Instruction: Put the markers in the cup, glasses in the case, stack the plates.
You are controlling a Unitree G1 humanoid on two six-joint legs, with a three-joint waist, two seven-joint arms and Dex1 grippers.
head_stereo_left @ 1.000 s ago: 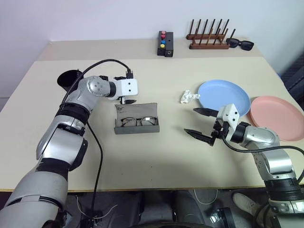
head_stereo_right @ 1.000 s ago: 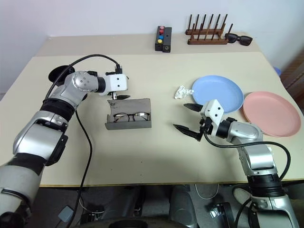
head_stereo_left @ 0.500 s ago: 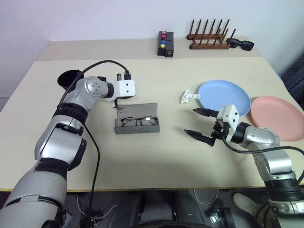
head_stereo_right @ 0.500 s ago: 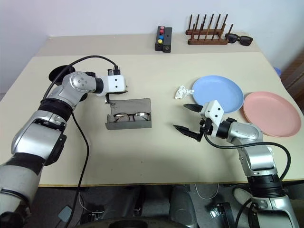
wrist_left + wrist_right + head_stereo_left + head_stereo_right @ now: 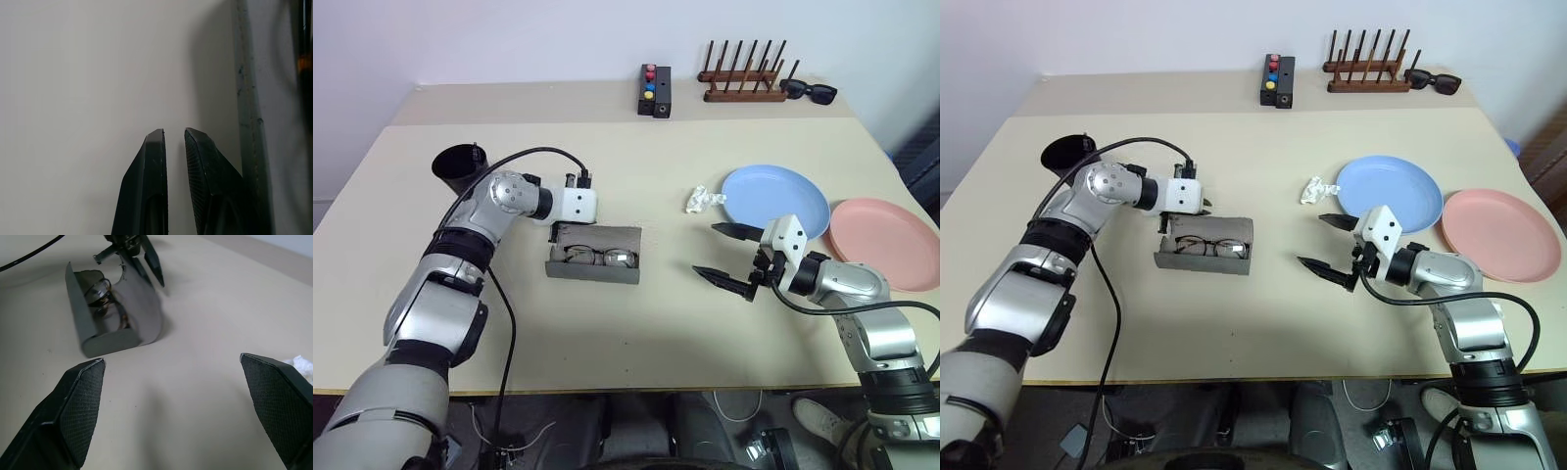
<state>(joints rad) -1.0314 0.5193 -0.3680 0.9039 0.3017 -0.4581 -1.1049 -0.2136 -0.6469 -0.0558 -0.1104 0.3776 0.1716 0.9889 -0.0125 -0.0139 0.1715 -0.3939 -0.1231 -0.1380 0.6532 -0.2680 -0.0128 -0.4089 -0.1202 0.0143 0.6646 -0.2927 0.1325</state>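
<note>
The grey case [image 5: 592, 269] lies left of the table's middle with the thin-rimmed glasses [image 5: 597, 256] inside it. My left gripper [image 5: 556, 228] is at the case's far left corner, its fingers [image 5: 151, 166] shut and empty beside the edge of the raised flap [image 5: 142, 308]. My right gripper [image 5: 706, 250] hovers wide open and empty, just left of the light blue plate [image 5: 773, 201]. The pink plate [image 5: 886, 243] lies beside the blue one on its right. The black cup [image 5: 458, 164] stands at the far left. A small dark end pokes above its rim; I cannot tell whether it is a marker.
A crumpled white paper [image 5: 704, 199] lies by the blue plate's left rim. At the back stand a black box with coloured buttons [image 5: 654, 90], a wooden peg rack [image 5: 744, 78] and black sunglasses [image 5: 808, 91].
My left gripper has shut and drawn back toward me. The case has shifted and turned a little, and its flap now leans over the glasses. The right arm has not moved.
</note>
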